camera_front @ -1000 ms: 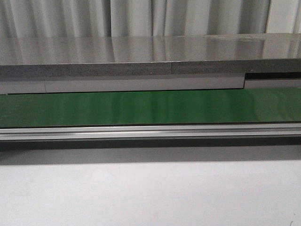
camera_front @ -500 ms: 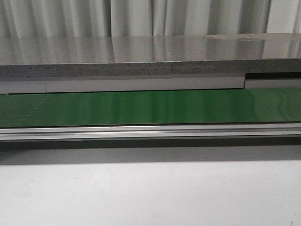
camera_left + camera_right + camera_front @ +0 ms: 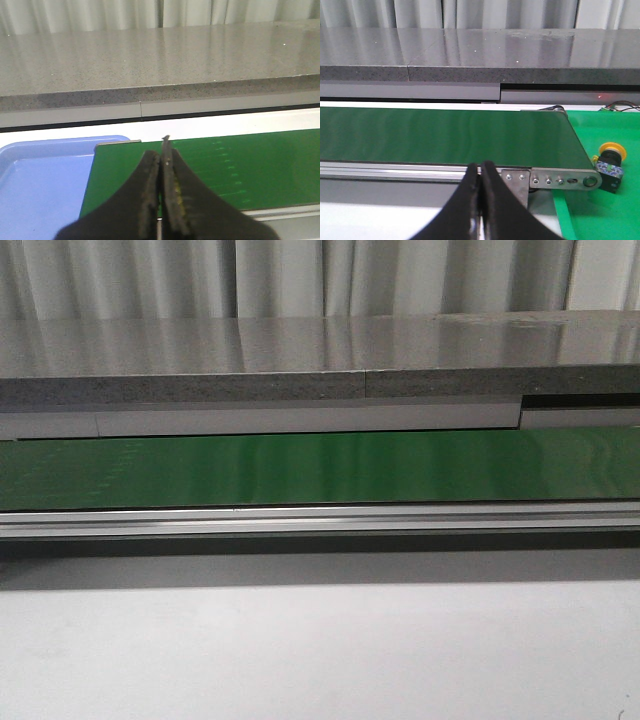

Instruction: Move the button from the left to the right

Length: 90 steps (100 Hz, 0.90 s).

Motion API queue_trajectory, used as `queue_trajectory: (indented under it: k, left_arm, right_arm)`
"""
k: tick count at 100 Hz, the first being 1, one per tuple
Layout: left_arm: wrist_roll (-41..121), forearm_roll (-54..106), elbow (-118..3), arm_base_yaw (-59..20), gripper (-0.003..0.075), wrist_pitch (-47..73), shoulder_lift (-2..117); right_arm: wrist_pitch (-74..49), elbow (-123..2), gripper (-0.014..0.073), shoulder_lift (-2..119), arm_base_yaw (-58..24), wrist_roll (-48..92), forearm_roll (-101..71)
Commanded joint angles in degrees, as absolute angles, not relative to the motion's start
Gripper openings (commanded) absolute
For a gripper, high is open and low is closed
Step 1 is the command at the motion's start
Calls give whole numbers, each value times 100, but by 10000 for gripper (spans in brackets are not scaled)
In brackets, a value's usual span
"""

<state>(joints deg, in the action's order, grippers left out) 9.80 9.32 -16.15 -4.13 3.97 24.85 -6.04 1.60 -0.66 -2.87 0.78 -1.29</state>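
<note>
Beyond conveyor end (image 3: 570,145), button (image 3: 609,166) (partly hidden)

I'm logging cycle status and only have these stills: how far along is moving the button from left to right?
Looks essentially done: the button lies on the green mat just past the conveyor belt end, seen in the right wrist view. Nothing is in hand; the left gripper and right gripper are both closed and empty. The blue tray shows no button in its visible part. Nothing obvious remains.

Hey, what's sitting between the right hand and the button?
In the right wrist view, only the conveyor's metal end bracket lies between the shut right hand and the button.
</note>
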Motion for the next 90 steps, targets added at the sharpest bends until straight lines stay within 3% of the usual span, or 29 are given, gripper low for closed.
queue_trajectory:
  k: [1,63,90]
  left_arm:
    - [976,975,-1772,-474,-20,-54,2511]
    - [976,953,-1603,-474,-20,-176,2490]
    - [976,953,-1062,-474,-20,-266,1607]
  right_arm:
    - [-106,74,-67,-164,-287,124,-134]
    - [-106,74,-67,-164,-287,124,-134]
    - [-106,74,-67,-164,-287,124,-134]
